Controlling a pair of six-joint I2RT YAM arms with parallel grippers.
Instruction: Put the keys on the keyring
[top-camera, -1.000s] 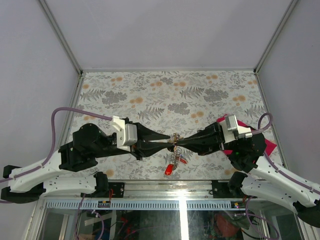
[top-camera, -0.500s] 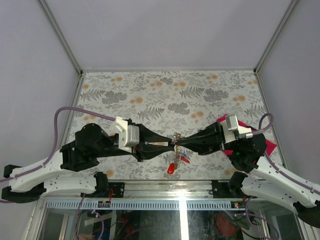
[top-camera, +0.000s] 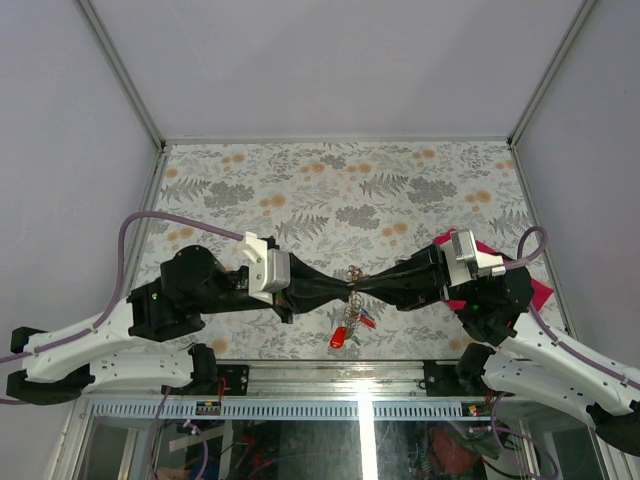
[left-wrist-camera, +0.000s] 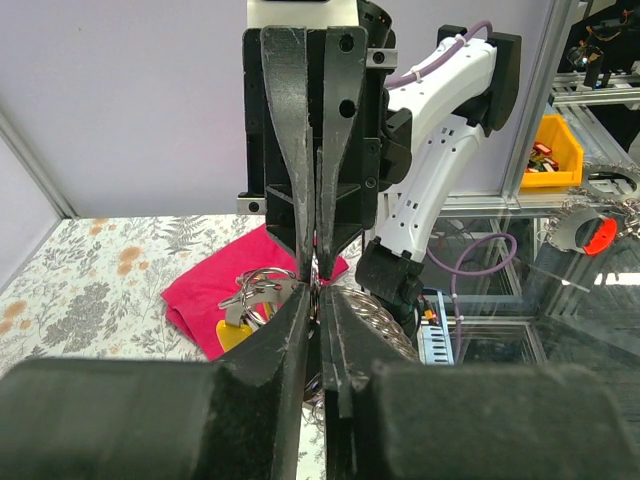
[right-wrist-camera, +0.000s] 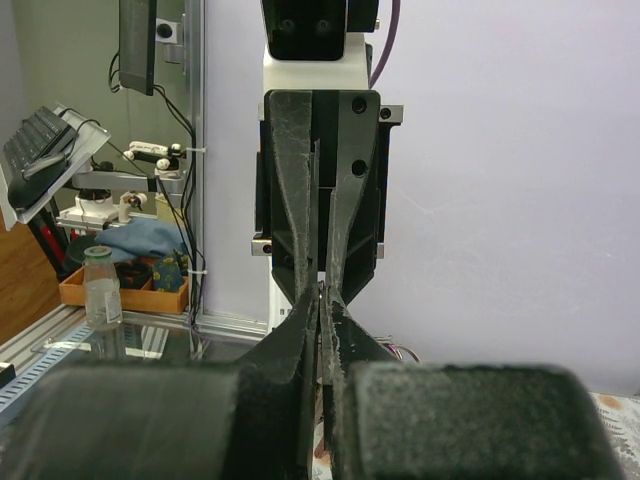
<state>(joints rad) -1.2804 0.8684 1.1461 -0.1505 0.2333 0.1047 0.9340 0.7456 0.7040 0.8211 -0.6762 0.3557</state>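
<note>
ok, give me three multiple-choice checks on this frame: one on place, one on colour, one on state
1. Where does the magenta cloth lie?
A. Beside the right arm, at the right edge
B. At the far left corner
C. In the table's middle

2. Which colour is the head hanging lowest among the keys?
A. Green
B. Red
C. White

3. How do the left pincer and right pincer stand?
A. Both wide open, far apart
B. Left wide open, right shut
C. Both closed down, tips meeting

Answers:
1 A: the top view shows the cloth peeking out by that arm.
2 B: the red key head dangles lowest.
3 C: they meet tip to tip, with the jaws narrow in both wrist views.
</note>
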